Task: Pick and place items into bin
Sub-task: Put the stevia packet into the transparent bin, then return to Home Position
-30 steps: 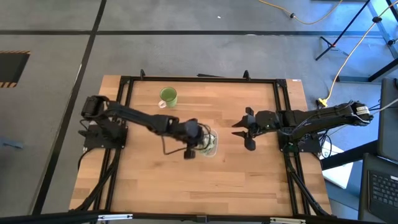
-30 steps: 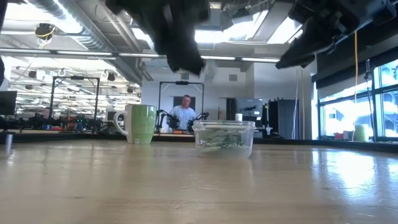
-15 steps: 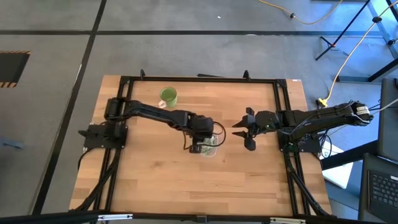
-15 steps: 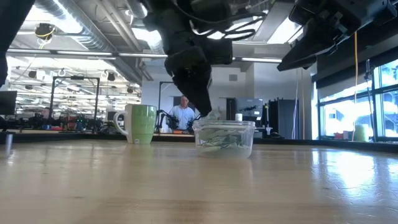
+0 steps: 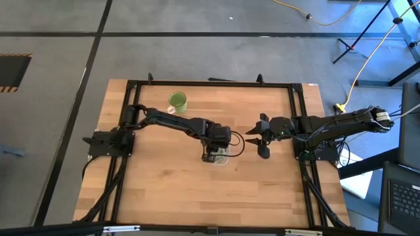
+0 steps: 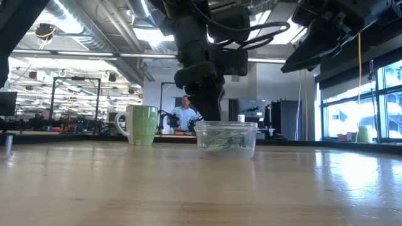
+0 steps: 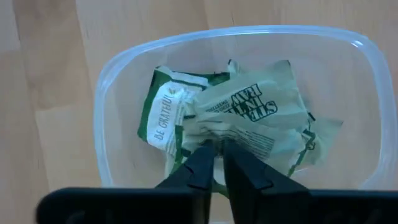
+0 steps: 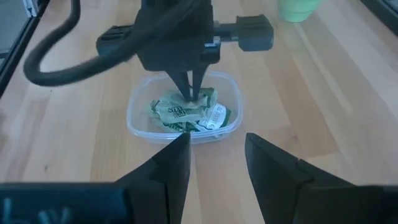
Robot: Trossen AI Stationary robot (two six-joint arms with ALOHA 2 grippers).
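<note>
The bin (image 5: 220, 155) is a clear tub at mid-table, also in the low view (image 6: 226, 139), with several green and whitish packets (image 7: 168, 115) lying inside it. My left gripper (image 7: 216, 148) stands over the bin, fingers pointing down into it and nearly shut, touching the topmost packet (image 7: 255, 112). The right wrist view shows it from the side (image 8: 191, 87). My right gripper (image 5: 260, 136) hovers open to the right of the bin, well above the table, with its fingers (image 8: 168, 168) spread partway. My left gripper touches the topmost whitish-green packet at its near edge (image 7: 217, 134) with the two fingers. It comes from above, pointing down. The crumpled packet rests on the other packets inside the bin.
A green mug (image 5: 177, 101) stands toward the table's far left, seen also in the low view (image 6: 143, 124). Bare wood lies all round the bin. A black frame (image 5: 210, 84) borders the table. A person (image 6: 186, 114) sits far off in the room.
My left gripper has moved toward the table's right, over the bin. It has then come down until its fingertips dip into the bin, bringing a packet along. My right arm has kept still.
</note>
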